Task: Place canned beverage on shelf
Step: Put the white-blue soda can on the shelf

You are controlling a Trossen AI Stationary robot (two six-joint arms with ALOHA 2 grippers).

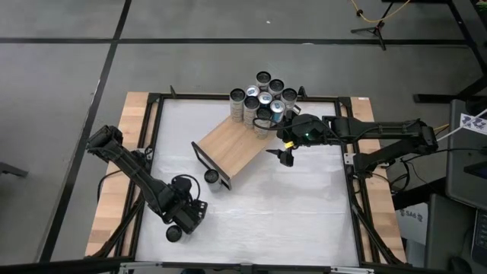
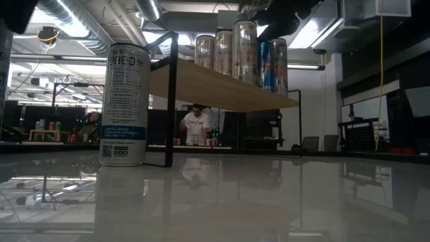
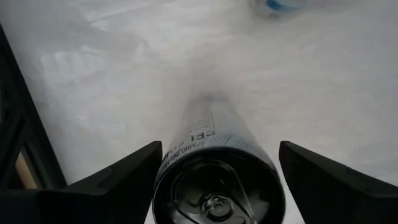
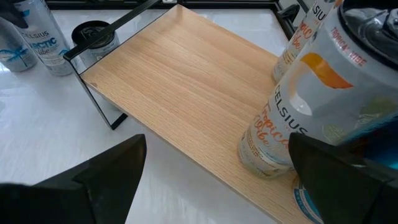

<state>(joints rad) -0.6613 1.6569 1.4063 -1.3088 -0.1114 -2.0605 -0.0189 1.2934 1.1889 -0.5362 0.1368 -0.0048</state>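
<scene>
**Left arm lines up on a can at the near corner of the table**

The can [image 3: 217, 180] under the left arm stands upright on the white table [image 1: 304, 205], at its near left part, well apart from the shelf [image 1: 232, 144]. From that arm's own camera I look straight down on the can's pull-tab top, with one dark finger to each side. The left gripper [image 1: 185, 215] has its jaws spread wide around the can, and there is hardly any gap on either side, but I judge nothing is gripped yet.

To do this well, the arm should, I think, come lower so the pads meet the can's straight wall rather than its rim, stay centred so neither finger nudges it first, then close gently; a tall thin can tips easily on a smooth top.

Another can [image 1: 212, 177] stands just beside the shelf's near black frame end, so the carry needs enough height to clear both it and the frame.

The shelf lies slantwise mid-table, its wooden board bare along most of its length, and that open stretch looks the obvious landing spot. At its far end a cluster of cans [image 1: 262, 99] is packed close together.

The right gripper [image 1: 284, 154] hangs by that cluster over the shelf's far end, jaws wide and holding nothing.
</scene>
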